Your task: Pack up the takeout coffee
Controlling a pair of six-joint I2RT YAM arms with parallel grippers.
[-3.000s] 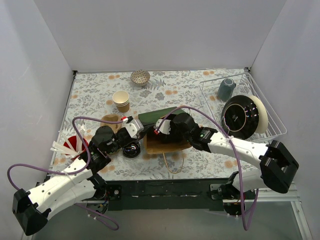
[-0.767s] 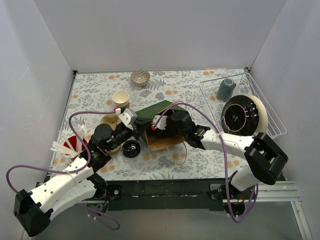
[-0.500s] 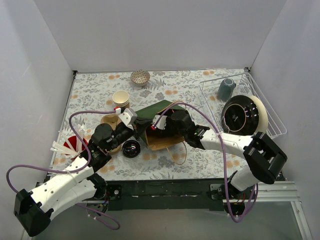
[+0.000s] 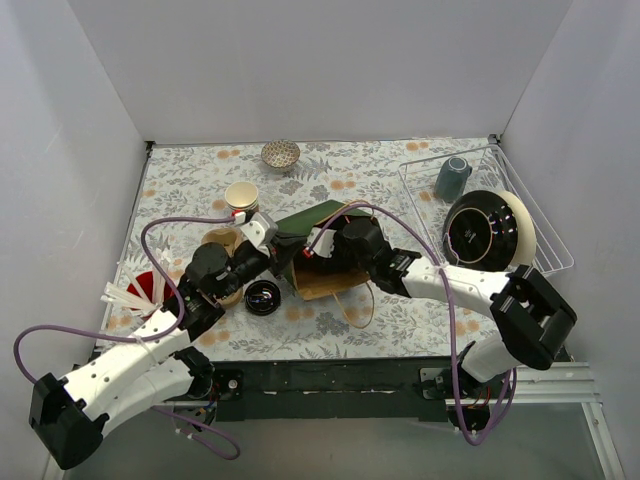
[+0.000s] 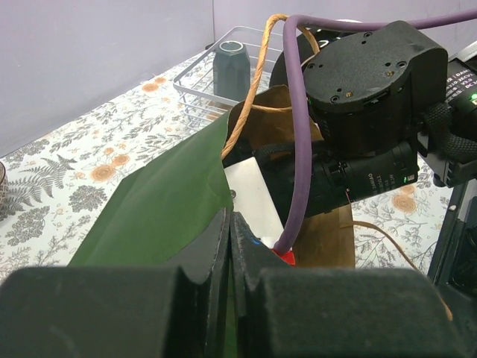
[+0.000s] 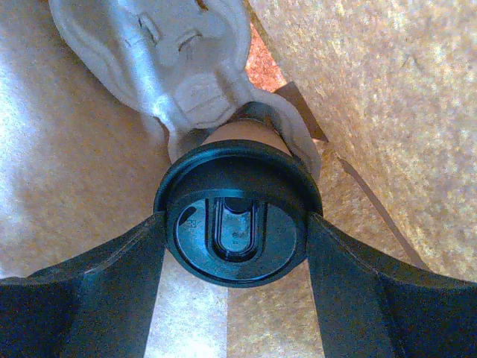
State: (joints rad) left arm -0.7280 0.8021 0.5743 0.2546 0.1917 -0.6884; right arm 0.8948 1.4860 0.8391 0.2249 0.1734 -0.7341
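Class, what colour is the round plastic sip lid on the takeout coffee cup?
Black round plastic sip lid, clearest in the right wrist view.

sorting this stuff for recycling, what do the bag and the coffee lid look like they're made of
Bag: looks like paper, matte green outside, brown kraft inside, with sharp creases and twisted cord handles. Coffee lid: probably moulded plastic, smooth glossy black with a raised rim and embossed marks.

We see a worktop (image 4: 190,180) covered in a pale cloth printed with grey ferns and orange flowers. Plain white walls (image 4: 320,70) enclose it at the back and on both sides. A black rail (image 4: 330,375) runs along its near edge. Lighting is even.
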